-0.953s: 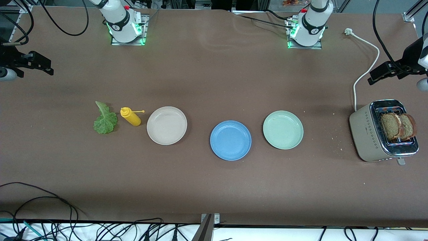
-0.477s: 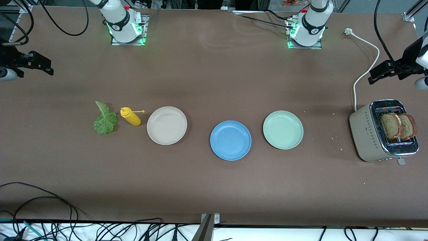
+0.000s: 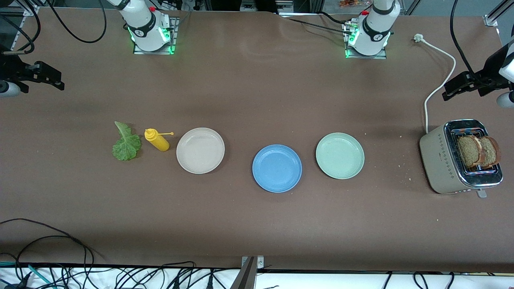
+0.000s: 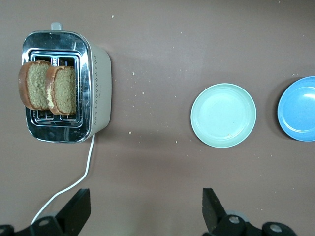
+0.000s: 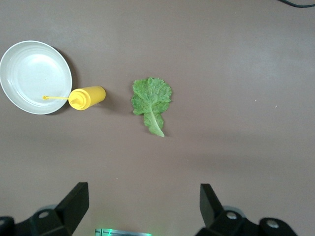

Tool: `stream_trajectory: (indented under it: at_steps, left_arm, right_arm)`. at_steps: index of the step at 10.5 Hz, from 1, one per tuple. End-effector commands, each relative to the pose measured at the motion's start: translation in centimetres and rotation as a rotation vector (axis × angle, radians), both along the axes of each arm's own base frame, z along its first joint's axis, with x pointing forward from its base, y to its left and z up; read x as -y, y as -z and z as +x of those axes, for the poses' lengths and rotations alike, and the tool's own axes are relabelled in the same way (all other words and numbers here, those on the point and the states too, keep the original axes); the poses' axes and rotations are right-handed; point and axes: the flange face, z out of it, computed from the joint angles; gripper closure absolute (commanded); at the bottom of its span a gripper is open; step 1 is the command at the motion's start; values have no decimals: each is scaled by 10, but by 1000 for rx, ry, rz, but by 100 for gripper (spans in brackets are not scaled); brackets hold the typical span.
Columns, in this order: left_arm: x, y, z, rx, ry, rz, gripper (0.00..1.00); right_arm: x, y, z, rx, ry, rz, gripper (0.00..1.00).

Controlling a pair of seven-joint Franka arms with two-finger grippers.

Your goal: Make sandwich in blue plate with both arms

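The blue plate (image 3: 277,168) lies bare mid-table and shows at the edge of the left wrist view (image 4: 298,108). Two brown bread slices (image 3: 478,151) stand in a toaster (image 3: 443,160) at the left arm's end, also in the left wrist view (image 4: 47,88). A green lettuce leaf (image 3: 127,143) lies flat at the right arm's end, also in the right wrist view (image 5: 151,101). My left gripper (image 4: 146,206) (image 3: 468,84) is open and empty, high over the table beside the toaster. My right gripper (image 5: 144,204) is open and empty, high over the table's right-arm end (image 3: 42,76).
A beige plate (image 3: 200,150) and a pale green plate (image 3: 339,155) flank the blue plate. A yellow squeeze bottle (image 3: 157,140) lies between the lettuce and the beige plate. The toaster's white cord (image 3: 439,88) runs toward the left arm's base.
The left arm has stayed in place near the toaster. The right arm and all things on the table have not moved.
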Motion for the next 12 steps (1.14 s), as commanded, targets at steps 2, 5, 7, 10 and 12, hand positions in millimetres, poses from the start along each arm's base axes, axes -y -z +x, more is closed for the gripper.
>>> stream_trajectory:
  at_steps: [2, 5, 7, 10, 12]
  left_arm:
    - [-5, -2, 1, 7, 16, 19, 0]
    - [-10, 21, 13, -35, 11, 26, 0]
    - [-26, 43, 22, -73, -14, 25, 0]
    - [-60, 104, 47, -174, -43, 78, 0]
    - [-94, 126, 61, -199, -87, 91, 0]
  right_arm:
    - [1, -6, 1, -5, 7, -13, 0]
    - [1, -6, 0, -6, 7, -13, 0]
    - [2, -6, 0, -5, 8, -13, 0]
    - [2, -5, 0, -8, 8, -13, 0]
    - [1, -5, 0, -8, 7, -13, 0]
